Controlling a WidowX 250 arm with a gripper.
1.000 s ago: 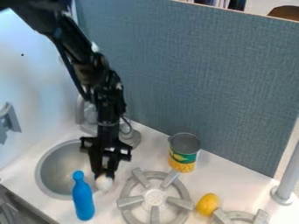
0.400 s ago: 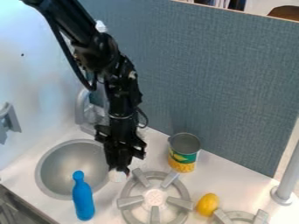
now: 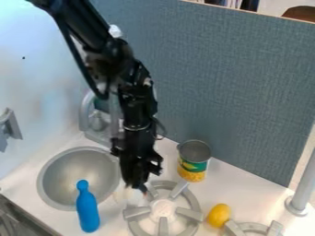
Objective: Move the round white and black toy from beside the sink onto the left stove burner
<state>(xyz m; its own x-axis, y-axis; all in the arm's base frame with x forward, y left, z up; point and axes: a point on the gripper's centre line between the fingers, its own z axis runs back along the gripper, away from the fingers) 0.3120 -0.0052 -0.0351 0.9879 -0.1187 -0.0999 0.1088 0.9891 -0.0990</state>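
I look down on a white counter [image 3: 246, 193], and I take the main burner [image 3: 163, 208] as my landmark. Far to its left rises a pale, glossy wall [image 3: 43, 64] with a grey bracket [image 3: 8, 130] on it, and below that a dark front panel [image 3: 17, 222] fills the lower-left corner. Behind the burner runs a blue-grey textured partition [image 3: 227, 92]; over its top edge I catch a few books [image 3: 230, 3] and, farther right, a rounded brown shape [image 3: 300, 13].

Left of the burner, the round grey sink [image 3: 67, 170] is set into the counter, with its grey faucet [image 3: 89, 110] behind, toward the partition. The blue bottle [image 3: 88, 209] is also left of the burner, at the sink's near edge, its narrow neck overlapping the rim from where I watch.

My arm comes in from the upper left, and its claw [image 3: 137, 189] hangs over the burner's left edge. I have it clamped on a small white object [image 3: 132, 197], blurred at the tips; I cannot tell whether that touches the burner.

Behind the burner and to its right, near the partition, my open-topped can [image 3: 194, 166] stands upright, green and yellow outside, grey within; I can't make out any contents. Right of the burner lies a yellow lemon-like piece [image 3: 219, 215], just beside a partly seen second burner [image 3: 253, 227]. Farthest right, a grey post [image 3: 302, 184] rises from a round foot.
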